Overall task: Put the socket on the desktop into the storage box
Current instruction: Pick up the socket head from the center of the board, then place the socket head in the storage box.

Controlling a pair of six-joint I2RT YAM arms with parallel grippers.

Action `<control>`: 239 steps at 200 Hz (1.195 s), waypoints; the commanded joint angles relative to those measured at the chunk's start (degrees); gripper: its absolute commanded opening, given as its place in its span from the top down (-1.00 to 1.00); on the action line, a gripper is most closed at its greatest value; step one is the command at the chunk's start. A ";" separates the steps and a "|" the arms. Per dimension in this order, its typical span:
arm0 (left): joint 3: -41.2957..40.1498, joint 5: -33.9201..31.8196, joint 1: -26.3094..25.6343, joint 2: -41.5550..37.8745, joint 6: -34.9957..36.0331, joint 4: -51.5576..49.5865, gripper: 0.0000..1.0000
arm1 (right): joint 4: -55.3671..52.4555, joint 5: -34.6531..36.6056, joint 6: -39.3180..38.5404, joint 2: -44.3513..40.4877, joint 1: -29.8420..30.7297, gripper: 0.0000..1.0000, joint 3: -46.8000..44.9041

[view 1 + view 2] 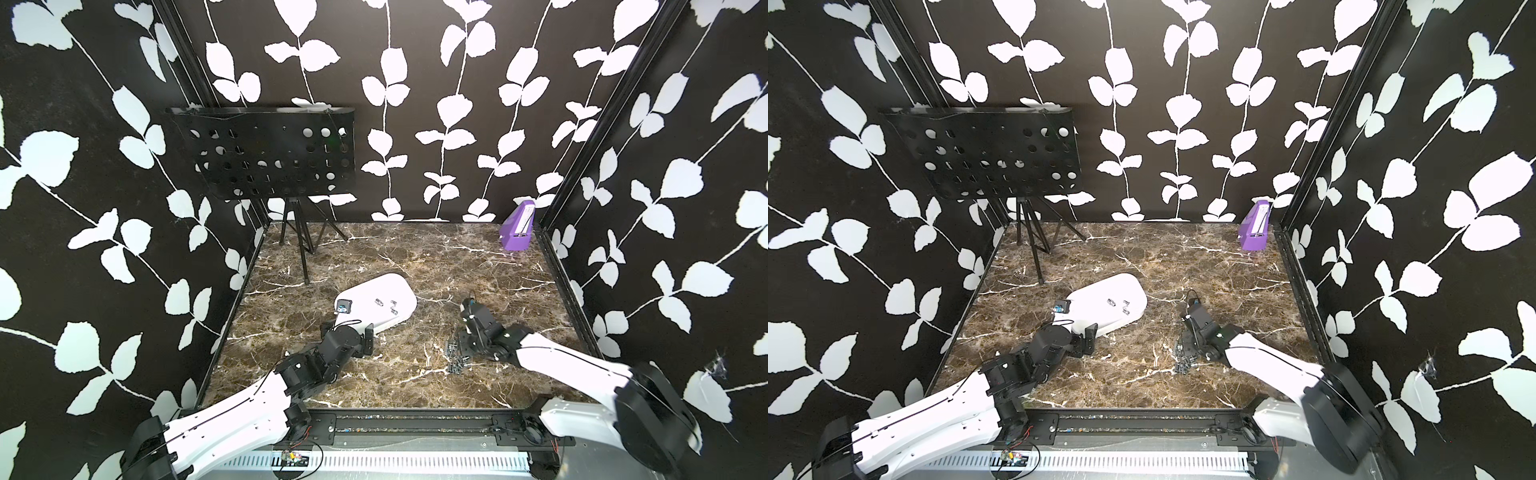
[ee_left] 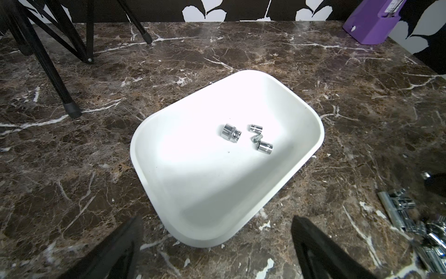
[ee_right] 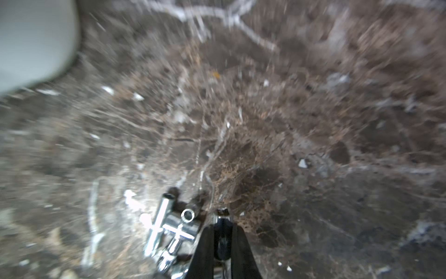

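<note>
R claw [image 3: 223, 217] pinching small socket [image 3: 223, 212]; box [image 1: 376, 303] sits toward tabletop's [image 1: 415, 257] left edge from it. L claw [image 2: 217, 217] spread.

storage box [image 2: 193, 193]: white plastic, smooth, matt
sockets [image 2: 231, 131]: chromed metal, mirror-glossy
desktop [image 2: 337, 84]: brown marble look, white veins, smooth, faint sheen
small box [image 2: 371, 21]: purple, matt
stand [image 1: 266, 153]: black perforated metal, dull sheen
</note>
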 commanded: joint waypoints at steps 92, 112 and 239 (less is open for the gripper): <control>-0.46 -2.97 -0.17 -2.93 -0.27 -0.54 -0.92 | 1.42 -5.68 6.55 3.81 6.65 1.00 15.78; -0.48 -4.41 -0.17 -2.93 -0.71 -0.87 -0.92 | 3.33 -5.88 6.55 13.33 9.24 1.00 23.13; -0.97 -5.76 -0.17 -3.97 -1.46 -1.50 -0.93 | -5.96 -4.44 2.73 53.02 11.34 0.89 63.24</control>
